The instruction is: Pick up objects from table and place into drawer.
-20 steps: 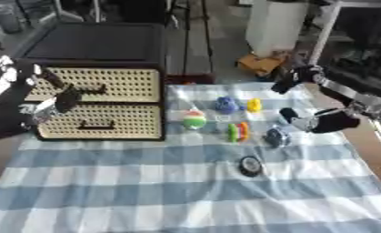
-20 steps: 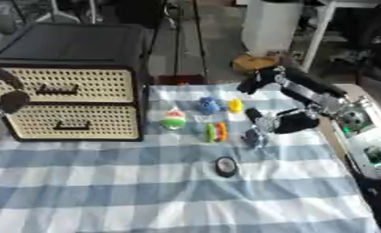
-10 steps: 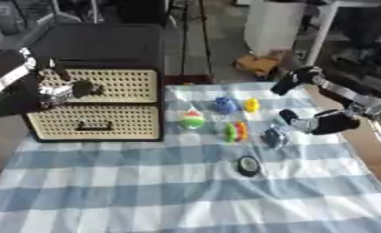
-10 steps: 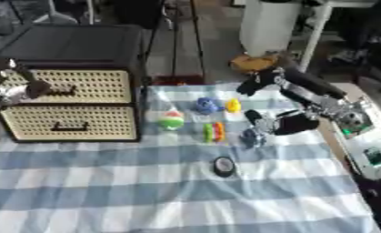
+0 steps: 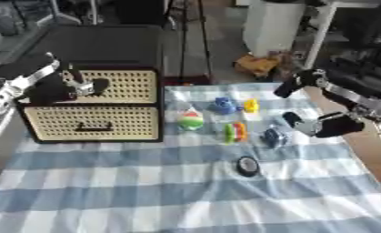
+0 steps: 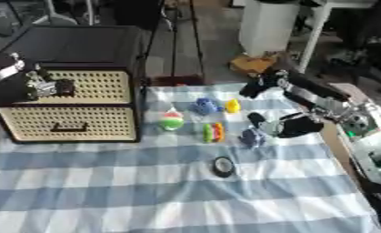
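Observation:
A black cabinet (image 5: 106,50) with two wicker-front drawers stands at the back left. My left hand (image 5: 75,85) is up against the upper drawer's front (image 5: 129,86), right where its handle sits; the drawer looks closed. The lower drawer (image 5: 90,122) is closed too. Small toys lie on the checked cloth: a green, red and white one (image 5: 192,121), a blue one (image 5: 223,105), a yellow one (image 5: 250,106), a green and orange one (image 5: 235,132), a dark blue one (image 5: 273,137) and a black ring (image 5: 247,166). My right hand (image 5: 327,125) hovers open just right of the dark blue toy, holding nothing.
The blue and white checked cloth (image 5: 145,195) covers the table in front. The table's right edge (image 6: 336,154) runs close beside my right arm, with a device (image 6: 368,145) past it. A white bin (image 5: 273,22) and a brown object (image 5: 257,63) are on the floor behind.
My left hand has moved right to the upper drawer's handle. The right hand and the toys have stayed in place.

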